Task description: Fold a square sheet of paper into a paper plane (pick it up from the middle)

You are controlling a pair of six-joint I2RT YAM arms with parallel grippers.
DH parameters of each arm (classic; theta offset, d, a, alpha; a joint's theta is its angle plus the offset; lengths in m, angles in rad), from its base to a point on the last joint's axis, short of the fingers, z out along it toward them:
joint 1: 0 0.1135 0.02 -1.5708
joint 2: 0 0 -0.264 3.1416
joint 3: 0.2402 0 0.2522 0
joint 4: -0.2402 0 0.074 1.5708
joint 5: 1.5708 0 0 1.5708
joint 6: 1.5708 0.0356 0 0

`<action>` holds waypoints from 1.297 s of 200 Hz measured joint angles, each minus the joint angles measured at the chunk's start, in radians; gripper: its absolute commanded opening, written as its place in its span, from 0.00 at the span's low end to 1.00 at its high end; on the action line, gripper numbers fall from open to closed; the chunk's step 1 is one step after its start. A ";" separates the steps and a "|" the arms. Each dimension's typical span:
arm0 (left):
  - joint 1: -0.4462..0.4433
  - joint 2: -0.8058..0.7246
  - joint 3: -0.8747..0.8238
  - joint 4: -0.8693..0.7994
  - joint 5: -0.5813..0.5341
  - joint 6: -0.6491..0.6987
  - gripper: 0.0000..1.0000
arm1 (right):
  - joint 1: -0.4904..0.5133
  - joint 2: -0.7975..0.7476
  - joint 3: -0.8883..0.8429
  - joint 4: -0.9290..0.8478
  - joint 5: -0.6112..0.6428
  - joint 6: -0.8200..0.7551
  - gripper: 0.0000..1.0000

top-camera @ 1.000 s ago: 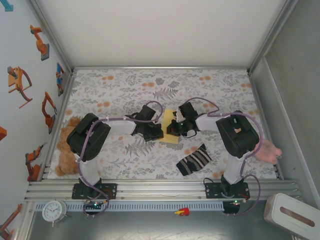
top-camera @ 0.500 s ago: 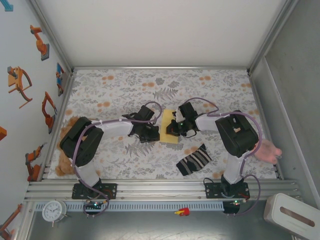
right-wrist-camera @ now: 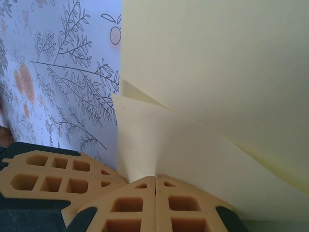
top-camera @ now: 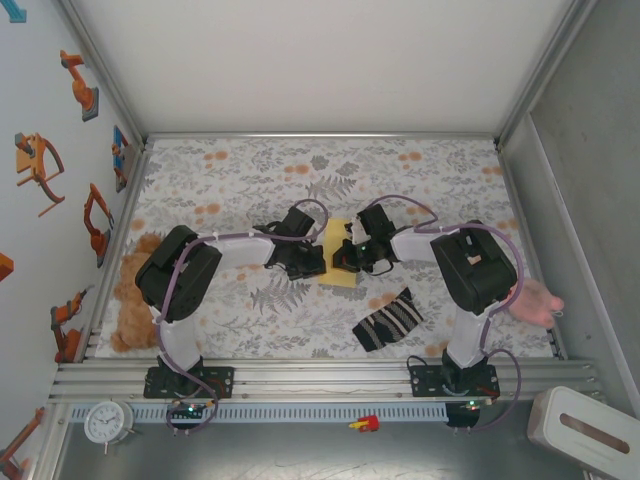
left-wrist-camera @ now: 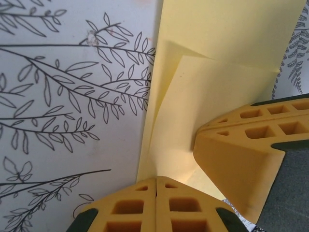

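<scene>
Square sheet of paper (top-camera: 340, 279) sits mid-table on the floral cloth (top-camera: 250, 180), partly folded with one flap tented up. Your left gripper (left-wrist-camera: 157, 182) and right gripper (right-wrist-camera: 155, 180) meet nearly tip to tip. Each has its fingers pressed together, pinching paper. My read: they're holding the fold from both sides. No containers in play. The striped sock (top-camera: 388, 320) lies loose nearby, not touching the paper.
</scene>
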 measured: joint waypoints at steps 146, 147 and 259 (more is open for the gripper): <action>-0.002 -0.003 0.034 -0.042 0.003 -0.022 0.18 | -0.280 -0.080 0.006 -0.072 0.060 -0.043 0.10; -0.002 -0.003 0.035 -0.042 0.003 -0.021 0.18 | -0.281 -0.084 0.005 -0.072 0.061 -0.042 0.10; 0.034 0.071 0.120 0.116 0.027 -0.087 0.30 | -0.197 -0.310 -0.192 -0.022 0.086 0.142 0.48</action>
